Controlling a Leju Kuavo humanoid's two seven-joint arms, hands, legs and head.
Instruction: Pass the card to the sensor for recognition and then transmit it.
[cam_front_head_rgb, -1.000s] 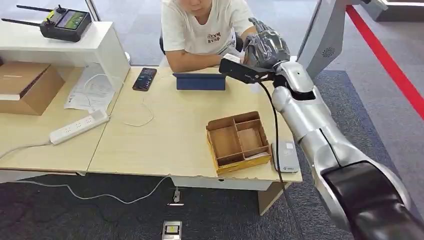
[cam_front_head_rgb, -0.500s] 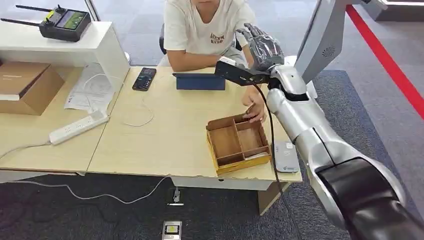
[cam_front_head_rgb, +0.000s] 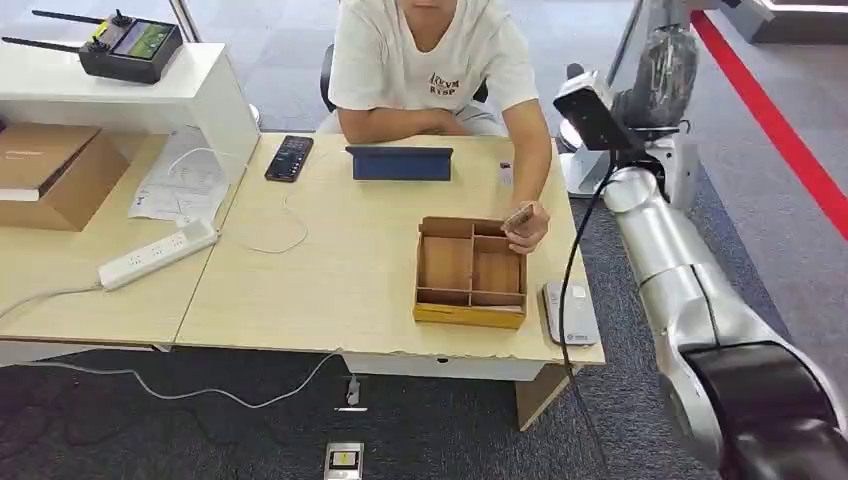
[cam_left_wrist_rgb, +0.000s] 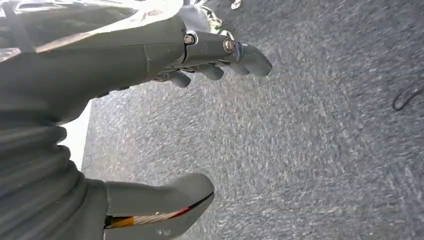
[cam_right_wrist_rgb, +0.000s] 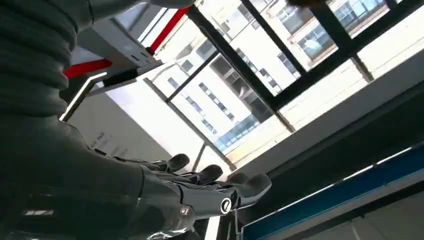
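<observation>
Near the lower right of the head view sits the card reader (cam_front_head_rgb: 571, 313), beside the wooden tray (cam_front_head_rgb: 470, 272). The card (cam_front_head_rgb: 517, 215) is pinched in the person's hand (cam_front_head_rgb: 527, 226) over the tray: probably thin, light, stiff, slick, so grab its edges. Left hand (cam_left_wrist_rgb: 165, 125) and right hand (cam_right_wrist_rgb: 200, 192) are both empty, fingers spread.

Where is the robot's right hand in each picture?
Head view: the right hand is raised at the upper right, beyond the table's far right corner.
Right wrist view: the right hand is low in the picture, fingers stretched out, holding nothing.
Left wrist view: this one looks at the left hand over grey carpet.
Shared landmark: the grey carpet, which the head view shows too.
</observation>
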